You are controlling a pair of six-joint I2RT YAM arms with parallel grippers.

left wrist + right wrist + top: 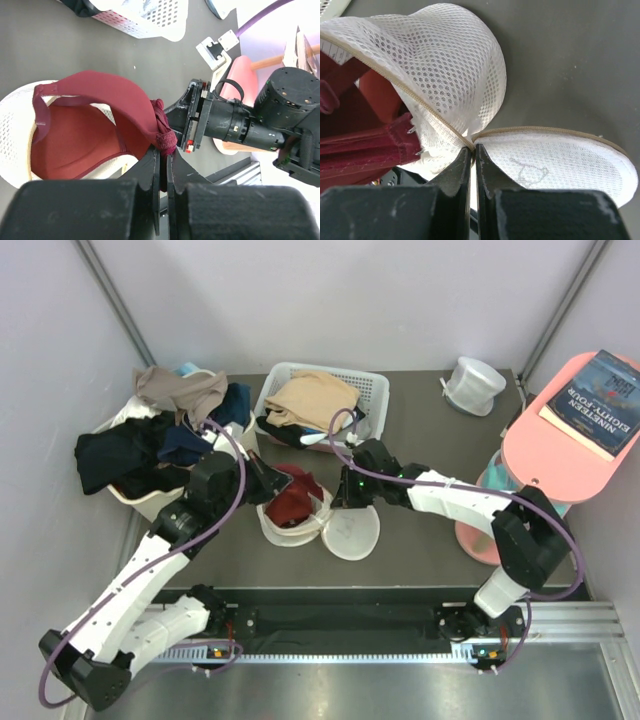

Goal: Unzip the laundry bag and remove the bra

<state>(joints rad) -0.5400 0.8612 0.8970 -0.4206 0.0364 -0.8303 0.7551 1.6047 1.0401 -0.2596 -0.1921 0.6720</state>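
The laundry bag (275, 528) lies open at the table's middle, its round lid (352, 533) flapped out to the right. It shows as white mesh in the right wrist view (455, 65) and at the left of the left wrist view (12, 135). The dark red bra (293, 498) sits half out of it. My left gripper (164, 150) is shut on the bra's (100, 100) centre band. My right gripper (473, 149) is shut on the bag's zipper seam where lid (555, 165) and dome meet.
A white basket (345, 390) with beige clothes stands behind. A tub of dark clothes (150, 440) is at the left. A greyish round pouch (473, 383) sits at the back right, and a pink stool (560, 440) with a book at the right.
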